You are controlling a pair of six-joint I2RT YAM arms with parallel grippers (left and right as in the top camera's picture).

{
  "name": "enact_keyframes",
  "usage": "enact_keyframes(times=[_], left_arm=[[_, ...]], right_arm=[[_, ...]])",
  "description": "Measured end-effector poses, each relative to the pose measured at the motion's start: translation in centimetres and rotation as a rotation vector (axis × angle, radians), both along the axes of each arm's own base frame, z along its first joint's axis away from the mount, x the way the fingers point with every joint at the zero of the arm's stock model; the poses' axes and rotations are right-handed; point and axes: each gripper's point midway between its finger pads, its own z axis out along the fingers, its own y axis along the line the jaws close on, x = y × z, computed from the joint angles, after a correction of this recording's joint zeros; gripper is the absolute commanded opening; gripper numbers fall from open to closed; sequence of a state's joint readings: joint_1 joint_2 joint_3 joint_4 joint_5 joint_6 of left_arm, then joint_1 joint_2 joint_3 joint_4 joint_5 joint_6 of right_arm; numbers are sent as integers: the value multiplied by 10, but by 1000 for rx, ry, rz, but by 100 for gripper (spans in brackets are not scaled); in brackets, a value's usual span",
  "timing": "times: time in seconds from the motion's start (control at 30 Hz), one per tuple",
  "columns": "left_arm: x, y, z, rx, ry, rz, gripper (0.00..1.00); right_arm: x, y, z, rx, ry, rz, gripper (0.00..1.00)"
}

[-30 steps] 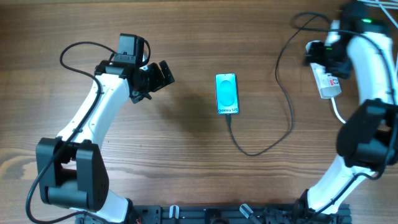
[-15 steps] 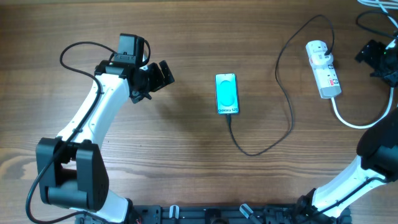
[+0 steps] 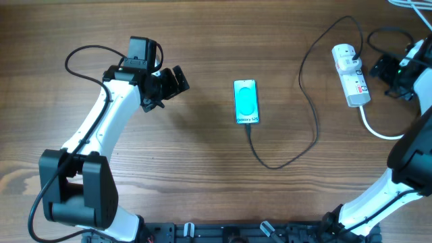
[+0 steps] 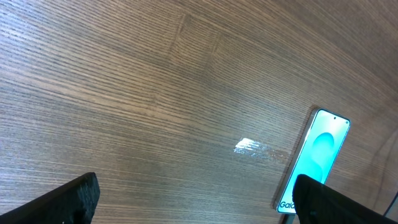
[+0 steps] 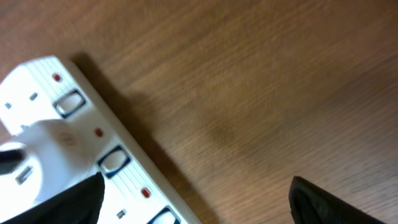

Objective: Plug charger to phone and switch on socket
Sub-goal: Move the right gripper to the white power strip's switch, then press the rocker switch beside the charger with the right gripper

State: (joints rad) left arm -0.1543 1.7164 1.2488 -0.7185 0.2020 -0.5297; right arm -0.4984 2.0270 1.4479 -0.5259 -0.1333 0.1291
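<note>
The phone (image 3: 246, 101) lies flat in the middle of the table, turquoise screen up; the left wrist view shows it (image 4: 317, 155) at the right edge. The charger's thin black cable (image 3: 312, 115) runs from the phone's near end in a loop up to its white plug head (image 3: 345, 54), seated in the socket (image 3: 351, 75) at the far right. That white power strip (image 5: 93, 155) fills the left of the right wrist view, red marks beside its switches. My right gripper (image 3: 383, 67) hovers open just right of the socket. My left gripper (image 3: 177, 79) is open, left of the phone.
The socket's thick white cord (image 3: 378, 128) curves off toward the right edge. Black robot cables (image 3: 84, 57) loop behind the left arm. The arm bases stand along the near edge of the wooden table (image 3: 202, 169).
The right arm swung from over the socket out to the right edge, then came back lower to just right of it, jaws widening. The left arm has not moved.
</note>
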Motion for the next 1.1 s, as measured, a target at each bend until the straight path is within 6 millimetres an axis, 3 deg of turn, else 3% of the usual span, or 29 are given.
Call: enact_keyframes(times=[0.2,0.43,0.6,1.1], left_arm=[[0,0,0,0,0,0,100],[0,0,0,0,0,0,100],[0,0,0,0,0,0,100],[0,0,0,0,0,0,100]], right_arm=[[-3,3,-21,-11,-23,9,100],[4,-1,-23,-47,-66,29,100],[6,1,-36,-50,-58,73,100],[17,7,-32,-49,-113,159,100]])
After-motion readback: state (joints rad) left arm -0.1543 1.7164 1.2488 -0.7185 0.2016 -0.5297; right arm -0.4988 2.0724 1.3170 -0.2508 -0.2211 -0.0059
